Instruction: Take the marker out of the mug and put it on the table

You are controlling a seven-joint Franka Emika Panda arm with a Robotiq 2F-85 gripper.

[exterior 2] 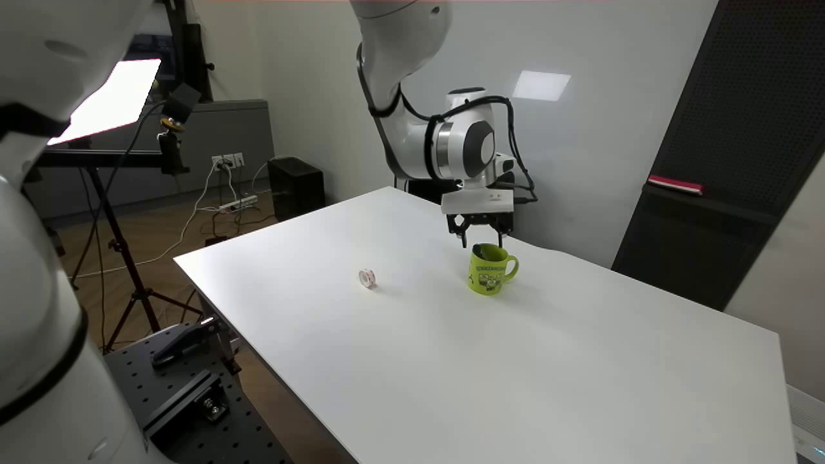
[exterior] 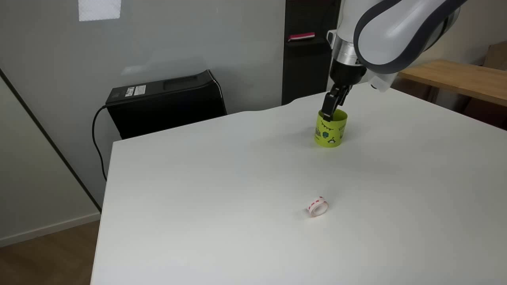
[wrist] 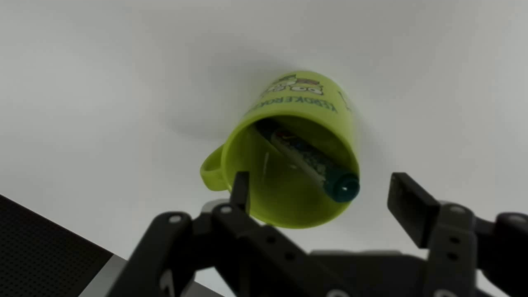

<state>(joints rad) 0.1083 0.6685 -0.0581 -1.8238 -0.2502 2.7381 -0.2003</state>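
The lime-green mug stands upright on the white table (exterior: 206, 198); it shows in both exterior views (exterior: 329, 136) (exterior 2: 487, 277) and in the wrist view (wrist: 305, 107). The marker (wrist: 305, 159) leans inside the mug, its dark green end resting at the rim. That end also shows at the mug's mouth in an exterior view (exterior 2: 478, 250); elsewhere it is hidden. My gripper (wrist: 320, 179) is open and empty, above the mug's mouth. In the wrist view one finger overlaps the mug near its handle, and the other is beyond the rim past the marker's end.
A small white tape roll with red marks (exterior: 318, 207) lies on the table, apart from the mug. A black box (exterior: 166, 101) stands beyond the table edge by the grey wall. A wooden table (exterior: 455, 79) and a tall black panel (exterior 2: 715, 148) are beyond the table.
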